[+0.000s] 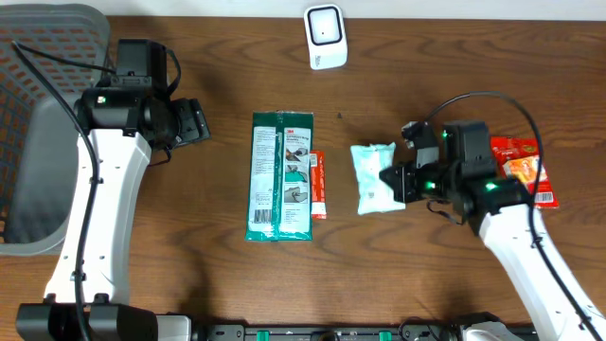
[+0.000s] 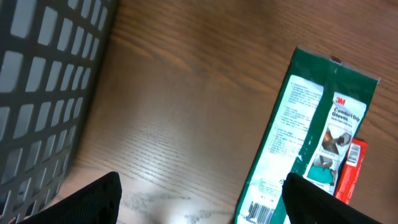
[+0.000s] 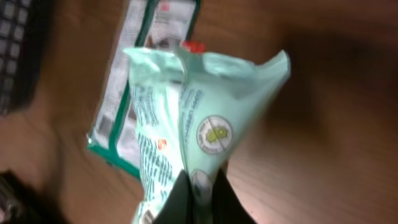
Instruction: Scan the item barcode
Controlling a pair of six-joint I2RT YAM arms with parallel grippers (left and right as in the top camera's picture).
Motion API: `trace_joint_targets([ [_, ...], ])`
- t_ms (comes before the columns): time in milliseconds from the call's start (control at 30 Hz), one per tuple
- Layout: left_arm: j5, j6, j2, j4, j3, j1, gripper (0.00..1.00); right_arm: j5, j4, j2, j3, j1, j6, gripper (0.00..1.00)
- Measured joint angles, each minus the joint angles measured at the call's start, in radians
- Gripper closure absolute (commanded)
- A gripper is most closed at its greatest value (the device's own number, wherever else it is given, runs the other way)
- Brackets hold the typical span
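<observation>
Wooden tabletop point(image 1: 227, 284) is seen; wipes pack point(image 1: 375, 176) is pinched by right tool point(image 1: 398, 178), well apart from scanner point(image 1: 324, 36), judged unscanned; left tool point(image 1: 194, 123) spread wide.

Right fingers point(image 1: 396, 179) pinch the mint packet point(image 1: 372, 178) at its edge.

We take this for a mock shop checkout rather than a real store. A wood-grain counter point(image 1: 218, 76) carries a small white scanner point(image 1: 324, 36) at its far edge. Packaged goods lie on the counter (a green glove pack point(image 1: 280, 175), red packets); a mint-green pouch point(image 1: 376, 177) is held above it. A grey mesh basket point(image 1: 38, 57) waits at one end.
</observation>
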Motion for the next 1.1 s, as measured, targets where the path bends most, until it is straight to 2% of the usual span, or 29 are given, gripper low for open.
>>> trace_joint_targets([
  [33, 0.000, 0.000, 0.000, -0.002, 0.000, 0.000, 0.17, 0.038, -0.134, 0.003, 0.092, 0.000, -0.030, 0.99],
  [100, 0.000, 0.000, 0.000, -0.001, 0.000, 0.000, 0.17, 0.081, -0.250, 0.004, 0.228, 0.000, -0.070, 0.99],
  [333, 0.000, 0.000, 0.000, -0.002, 0.000, 0.000, 0.17, 0.217, -0.538, 0.061, 0.685, 0.000, -0.121, 0.99],
  [433, 0.001, 0.000, 0.000, -0.002, 0.000, 0.000, 0.17, 0.269, -0.727, 0.199, 0.972, 0.000, -0.140, 0.99],
  [567, 0.000, 0.000, 0.000, -0.001, 0.000, 0.000, 0.17, 0.337, -0.837, 0.401, 1.316, 0.000, -0.148, 0.99],
  [633, 0.000, 0.000, 0.000, 0.000, 0.000, 0.000, 0.17, 0.365, -0.852, 0.489, 1.446, 0.001, -0.159, 0.99],
  [700, 0.000, 0.000, 0.000, -0.001, 0.000, 0.000, 0.17, 0.397, -0.809, 0.541, 1.498, 0.010, -0.191, 0.99],
  [833, 0.000, 0.000, 0.000, -0.001, 0.000, 0.000, 0.17, 0.521, -0.688, 0.637, 1.515, 0.094, -0.257, 0.99],
  [1100, 0.000, 0.000, 0.000, -0.002, 0.000, 0.000, 0.17, 0.960, -0.327, 0.888, 1.515, 0.317, -0.451, 0.99],
])
